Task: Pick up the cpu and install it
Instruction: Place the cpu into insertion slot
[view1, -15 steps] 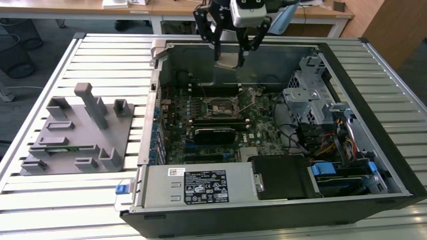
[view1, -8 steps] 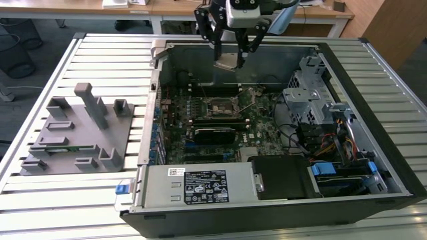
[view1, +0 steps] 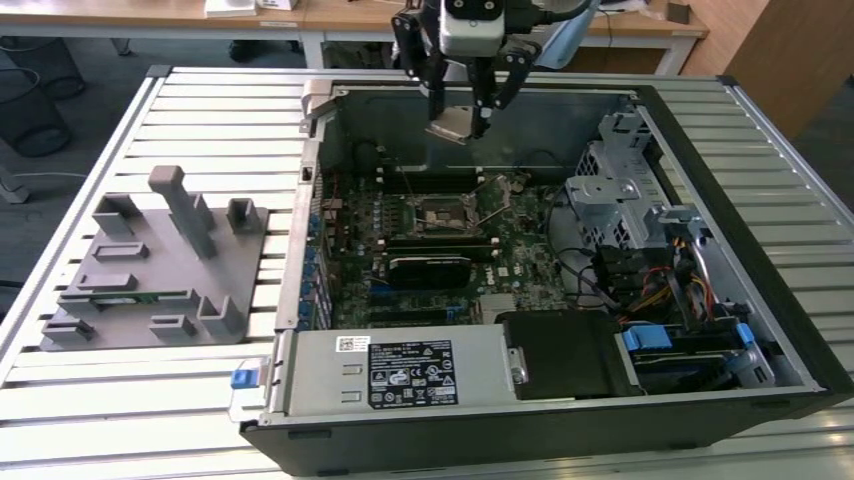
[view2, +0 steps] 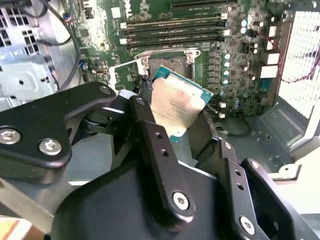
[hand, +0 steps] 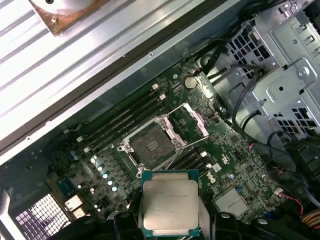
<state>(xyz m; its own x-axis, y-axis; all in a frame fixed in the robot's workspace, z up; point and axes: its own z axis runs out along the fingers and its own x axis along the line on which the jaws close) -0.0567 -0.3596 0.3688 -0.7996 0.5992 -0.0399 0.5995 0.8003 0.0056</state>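
My gripper (view1: 463, 112) hangs above the motherboard in the open computer case (view1: 315, 110), shut on the cpu (view1: 450, 129). The cpu is a flat square chip with a silvery top and a green rim, held tilted between the black fingers (view2: 150, 125). Below it, on the green motherboard, the square socket (view1: 441, 214) lies open with its metal load plate (hand: 196, 120) swung up. In the first wrist view the cpu (hand: 170, 202) sits apart from the socket (hand: 150, 145). In the second wrist view the cpu (view2: 177, 102) covers part of the socket (view2: 165, 62).
A grey fixture block (view1: 147, 270) with upright posts stands on the slatted table (view1: 200, 100) at the exterior view's left. Inside the case are memory slots (view2: 172, 27), a metal drive cage (view1: 621, 190), loose cables (view1: 641, 290) and the power supply (view1: 387, 375).
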